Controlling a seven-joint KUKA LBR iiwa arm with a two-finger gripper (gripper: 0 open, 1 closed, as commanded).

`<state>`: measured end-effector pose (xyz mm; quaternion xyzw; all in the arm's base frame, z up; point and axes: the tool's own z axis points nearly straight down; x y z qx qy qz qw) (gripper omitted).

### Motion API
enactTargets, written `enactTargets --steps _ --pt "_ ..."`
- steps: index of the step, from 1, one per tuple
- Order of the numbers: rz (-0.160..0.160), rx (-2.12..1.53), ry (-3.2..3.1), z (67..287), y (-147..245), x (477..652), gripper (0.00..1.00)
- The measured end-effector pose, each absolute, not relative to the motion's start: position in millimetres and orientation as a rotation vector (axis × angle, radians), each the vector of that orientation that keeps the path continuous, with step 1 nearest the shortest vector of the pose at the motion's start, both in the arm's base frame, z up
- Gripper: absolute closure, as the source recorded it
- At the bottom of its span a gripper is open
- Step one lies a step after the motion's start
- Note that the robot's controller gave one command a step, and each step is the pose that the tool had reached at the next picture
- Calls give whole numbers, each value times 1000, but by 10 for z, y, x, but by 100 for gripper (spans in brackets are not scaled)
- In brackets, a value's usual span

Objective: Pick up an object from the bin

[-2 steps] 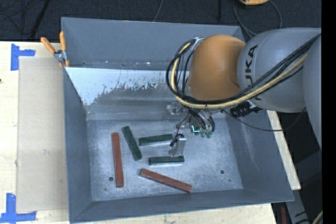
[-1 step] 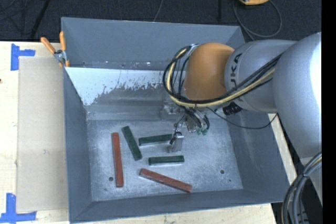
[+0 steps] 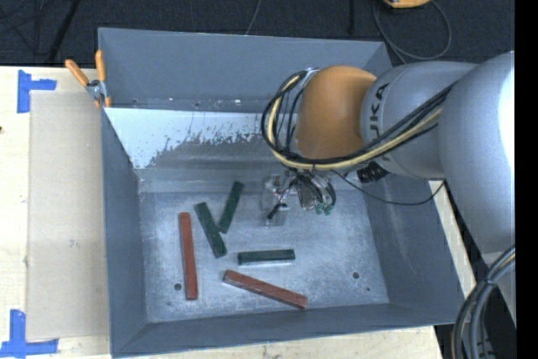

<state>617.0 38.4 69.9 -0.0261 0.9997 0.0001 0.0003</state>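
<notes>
Surveying downward: logged grey bin (image 3: 124, 248), with arm (image 3: 437, 122) reaching in over its right edge. Found gripper (image 3: 282, 202) low toward the back wall; could not tell open or closed. Marked dark green bar (image 3: 229, 206) just left of it, touching a second green bar (image 3: 210, 229). Judged stiff, light, slick; best pinched across narrow middle.

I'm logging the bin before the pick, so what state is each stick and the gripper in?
left red-brown stick: lying flat, alone.
front red-brown stick: lying flat, slanted, alone.
middle green stick: lying flat, alone.
left green stick: flat, touching upper green stick.
upper green stick: flat, completing a V.
gripper: low in the bin, right of upper green stick.
</notes>
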Motion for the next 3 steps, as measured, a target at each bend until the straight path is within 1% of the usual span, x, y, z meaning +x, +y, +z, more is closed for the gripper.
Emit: enactTargets --steps 1,2,3 --pt "1 -81 3140 698 385 6169 0" --pt "5 -49 3140 756 931 6174 0" --pt "2 171 3142 716 1465 5618 0"
